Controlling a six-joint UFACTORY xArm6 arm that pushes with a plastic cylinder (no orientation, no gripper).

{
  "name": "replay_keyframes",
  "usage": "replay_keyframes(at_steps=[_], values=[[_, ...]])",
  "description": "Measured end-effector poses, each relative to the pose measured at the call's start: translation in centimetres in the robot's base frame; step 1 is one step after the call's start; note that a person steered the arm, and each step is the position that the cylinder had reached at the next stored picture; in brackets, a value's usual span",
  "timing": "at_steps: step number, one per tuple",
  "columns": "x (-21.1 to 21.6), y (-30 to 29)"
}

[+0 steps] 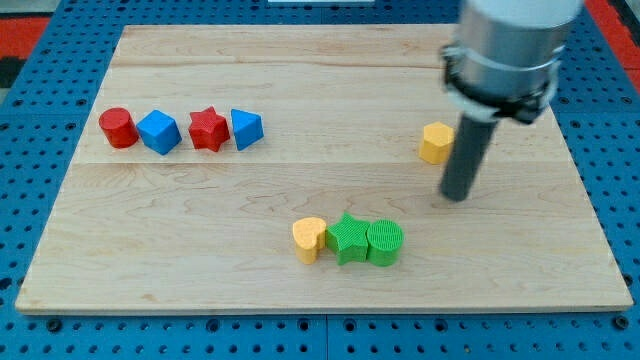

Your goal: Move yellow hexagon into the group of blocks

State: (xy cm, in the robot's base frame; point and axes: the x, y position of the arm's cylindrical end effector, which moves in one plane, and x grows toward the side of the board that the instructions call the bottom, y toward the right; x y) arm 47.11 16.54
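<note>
A: Looking for the yellow hexagon (435, 142)?
B: Small, 6-sided, pale yellow, at the wooden board's (300, 90) right, my tip (456, 196) just right of it and lower, holding nothing.

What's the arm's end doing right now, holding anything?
No gripper: my tip holds nothing, resting just right of and below the yellow hexagon; the rod is not touching it.
</note>
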Motion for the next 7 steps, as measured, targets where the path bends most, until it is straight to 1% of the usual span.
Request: replay_keyframes(at_steps=[1, 3, 4, 5, 6, 7], values=[[-5.3, 0.3], [-6.1, -8.3], [-8.4, -8.0], [-8.3, -10.0], [-7.3, -10.2], [-7.1, -10.3]])
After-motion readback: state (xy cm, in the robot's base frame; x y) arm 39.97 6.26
